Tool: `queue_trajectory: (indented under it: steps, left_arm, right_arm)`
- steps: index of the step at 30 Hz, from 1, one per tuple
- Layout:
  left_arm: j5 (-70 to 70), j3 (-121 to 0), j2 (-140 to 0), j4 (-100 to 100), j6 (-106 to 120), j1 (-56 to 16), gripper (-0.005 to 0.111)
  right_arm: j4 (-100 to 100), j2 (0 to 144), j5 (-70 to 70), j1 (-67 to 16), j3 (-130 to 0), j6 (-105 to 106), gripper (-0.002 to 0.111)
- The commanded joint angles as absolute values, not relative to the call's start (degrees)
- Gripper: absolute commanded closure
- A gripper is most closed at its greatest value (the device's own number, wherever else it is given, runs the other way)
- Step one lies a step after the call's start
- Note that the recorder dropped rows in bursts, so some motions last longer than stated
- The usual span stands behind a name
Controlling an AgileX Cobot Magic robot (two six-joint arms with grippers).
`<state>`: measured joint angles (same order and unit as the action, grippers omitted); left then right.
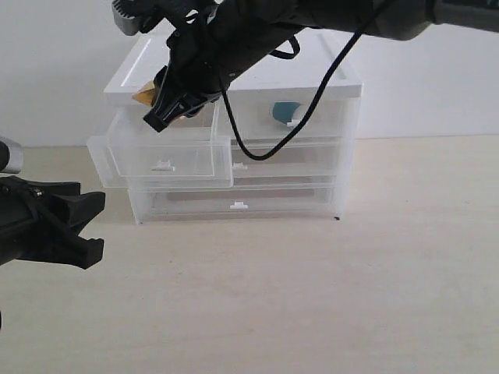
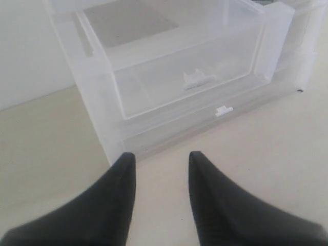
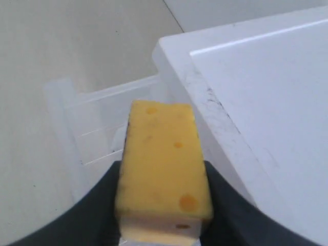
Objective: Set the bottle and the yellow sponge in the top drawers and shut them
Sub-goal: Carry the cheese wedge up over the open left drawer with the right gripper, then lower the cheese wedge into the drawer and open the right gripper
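Low at left: left gripper (image 1: 95, 226), jaws apart, empty, well above table (image 1: 312, 296), facing cabinet (image 1: 343, 78). Next: left top drawer (image 1: 183, 162), pulled out. Over it: right gripper (image 1: 162, 111), clamped on sponge (image 3: 161, 164). Rightmost: bottle (image 1: 284, 111) inside shut right top drawer (image 1: 327, 117), teal band showing.

The yellow sponge (image 3: 163, 169) is matt foam, its face pitted with small darker pores. The cabinet top (image 3: 266, 102) is smooth white plastic with a slight sheen and grey scuffs near its edge. The open top drawer (image 2: 179, 77) is smooth, translucent, frosted-looking plastic. The tabletop (image 1: 327, 296) looks like pale matt wood-grain laminate. The left gripper (image 2: 161, 156) has matt black fingers (image 2: 220, 205), faintly ribbed.
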<state>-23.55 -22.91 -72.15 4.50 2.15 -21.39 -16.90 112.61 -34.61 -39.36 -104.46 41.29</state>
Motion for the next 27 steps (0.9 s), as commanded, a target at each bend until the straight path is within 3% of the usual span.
queue_trajectory:
  steps: [1, 13, 15, 20, 27]
  left_arm:
    - [-24.01, -22.55, -72.0, 3.83, 2.2, -21.19, 0.074]
    - [-23.9, -22.55, -72.0, 3.83, 2.2, -21.19, 0.074]
    - [-23.9, -22.55, -72.0, 3.83, 2.2, -21.19, 0.074]
    - [-23.9, -22.55, -72.0, 3.83, 2.2, -21.19, 0.074]
    - [-24.01, -22.55, -72.0, 3.83, 2.2, -21.19, 0.074]
  right_arm:
    - [-17.21, 113.73, -32.24, -38.24, -105.38, 40.85, 0.108]
    - [-17.44, 117.24, -30.19, -38.24, -105.38, 40.21, 0.107]
    - [-17.44, 117.24, -29.81, -38.24, -105.38, 39.06, 0.101]
    - [-17.44, 117.24, -29.71, -38.24, -105.38, 37.93, 0.07]
    - [-17.57, 117.24, -31.35, -38.24, -105.38, 37.73, 0.066]
